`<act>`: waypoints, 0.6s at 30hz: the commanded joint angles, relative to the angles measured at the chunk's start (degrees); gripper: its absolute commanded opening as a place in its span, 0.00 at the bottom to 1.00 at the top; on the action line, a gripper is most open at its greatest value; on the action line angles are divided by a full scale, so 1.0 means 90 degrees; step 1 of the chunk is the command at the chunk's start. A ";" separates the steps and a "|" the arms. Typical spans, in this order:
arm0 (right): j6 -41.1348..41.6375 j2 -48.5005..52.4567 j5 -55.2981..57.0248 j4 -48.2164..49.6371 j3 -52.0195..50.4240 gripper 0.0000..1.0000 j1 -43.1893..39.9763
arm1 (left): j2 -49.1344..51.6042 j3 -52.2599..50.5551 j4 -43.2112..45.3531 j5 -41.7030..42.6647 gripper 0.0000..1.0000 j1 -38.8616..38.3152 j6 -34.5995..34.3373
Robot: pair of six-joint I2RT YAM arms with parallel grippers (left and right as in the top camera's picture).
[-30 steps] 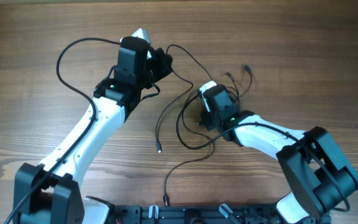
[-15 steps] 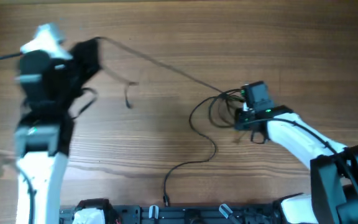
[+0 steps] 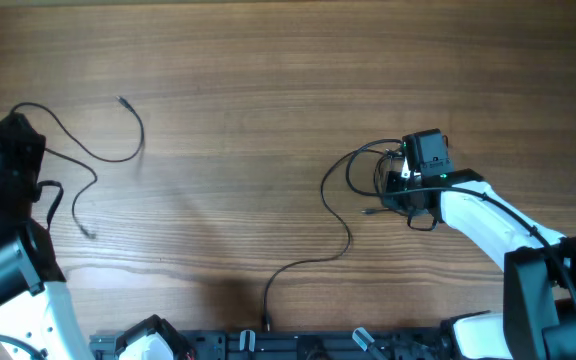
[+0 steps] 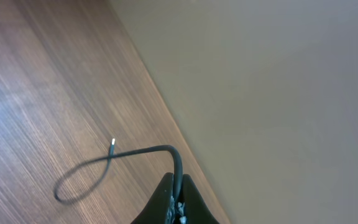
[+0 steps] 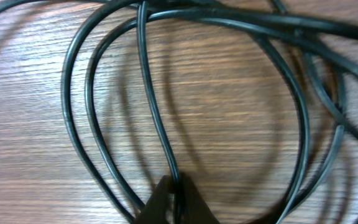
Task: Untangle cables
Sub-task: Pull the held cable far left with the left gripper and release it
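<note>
One thin black cable [image 3: 118,150] hangs at the far left, its plug [image 3: 121,100] pointing up the table. My left gripper [image 3: 18,135] is shut on that cable; in the left wrist view the cable [image 4: 135,154] curves out of the shut fingertips [image 4: 178,186] to a metal tip [image 4: 112,144]. A knot of black cables [image 3: 368,175] lies at the right, with one strand [image 3: 313,262] trailing to the front edge. My right gripper [image 3: 408,180] is shut on a strand of it; in the right wrist view the cable [image 5: 154,118] runs into the shut fingertips [image 5: 176,193] among several loops.
The wooden table [image 3: 248,80] carries only the cables and arms. The left arm [image 3: 8,260] stands at the left edge, the right arm [image 3: 498,230] at the right. A black rail [image 3: 298,345] runs along the front edge. The left wrist view shows the table's edge [image 4: 166,106].
My left gripper has swung far left, pulling one cable free of the tangle and dragging it to the left side. My right gripper moved right with the remaining knot.
</note>
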 commanded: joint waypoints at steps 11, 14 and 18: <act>0.0075 -0.0058 -0.1025 0.0015 -0.0090 1.00 -0.0010 | 0.0160 0.0046 0.1919 -0.0678 0.04 0.0056 0.0153; 0.0073 -0.0058 -0.1022 0.0015 -0.0090 1.00 -0.0010 | 0.0340 0.0046 0.2815 -0.1035 0.04 0.0058 0.0597; 0.0070 -0.0058 -0.1020 0.0019 -0.0090 1.00 -0.0010 | 0.0782 0.0046 0.4182 -0.2018 0.04 0.0058 0.1044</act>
